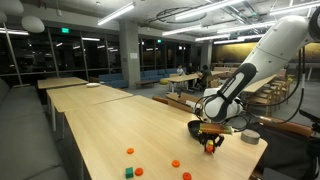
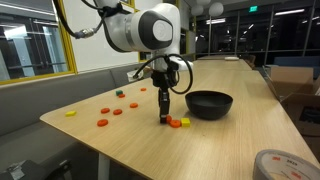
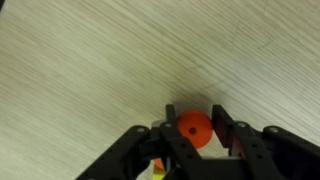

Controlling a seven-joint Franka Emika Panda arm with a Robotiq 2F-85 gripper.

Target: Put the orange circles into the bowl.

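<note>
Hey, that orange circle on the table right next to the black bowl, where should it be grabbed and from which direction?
Grip the orange circle across its rim, on two opposite edges, coming straight down from above. It is held between the fingers and is low and round, so only its edge offers a hold. The gripper is closed on it that way.

- several orange circles (image 2: pixel 117 112), seen in both exterior views
- one black bowl (image 2: pixel 210 103)
- one small green block (image 1: pixel 129 172)
- two small yellow pieces (image 2: pixel 70 113)
- one pale grey round object (image 1: pixel 250 137)
</note>
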